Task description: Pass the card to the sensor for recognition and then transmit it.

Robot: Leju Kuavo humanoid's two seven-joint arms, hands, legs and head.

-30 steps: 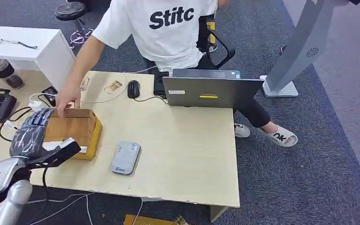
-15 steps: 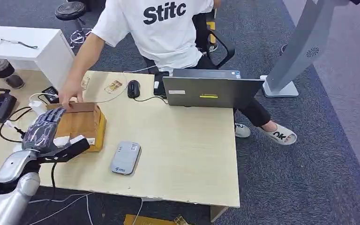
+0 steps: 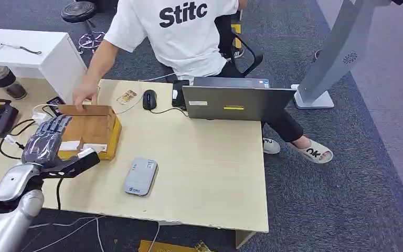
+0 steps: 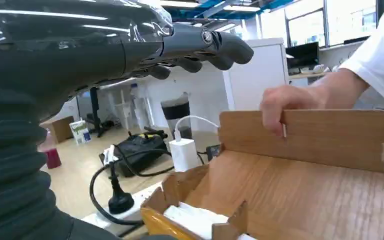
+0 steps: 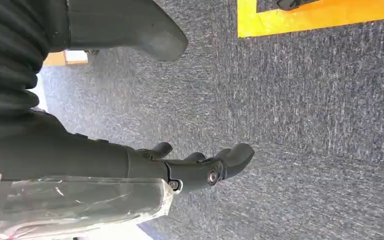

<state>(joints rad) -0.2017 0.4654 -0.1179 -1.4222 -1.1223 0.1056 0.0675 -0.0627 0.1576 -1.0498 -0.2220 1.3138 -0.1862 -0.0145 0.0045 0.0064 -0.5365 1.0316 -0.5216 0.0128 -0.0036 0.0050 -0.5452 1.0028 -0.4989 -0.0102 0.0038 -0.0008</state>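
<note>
My left hand [image 3: 46,144] hovered empty, fingers spread, over the open wooden box [image 3: 90,130], whose thin white card [image 3: 69,145] looked light, stiff, slippery—best pinched by an edge.

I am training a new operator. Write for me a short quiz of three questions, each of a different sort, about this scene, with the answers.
1. True or false: the left hand holds a card.
2. What does the person's hand grip? A) the mouse B) the far wall of the wooden box C) the laptop
3. Fill in: the grey card reader lies on the table, to the ____ of the wooden box, seen from the robot.

Key: 1 false, its fingers are apart and hold nothing; 2 B; 3 right.
</note>
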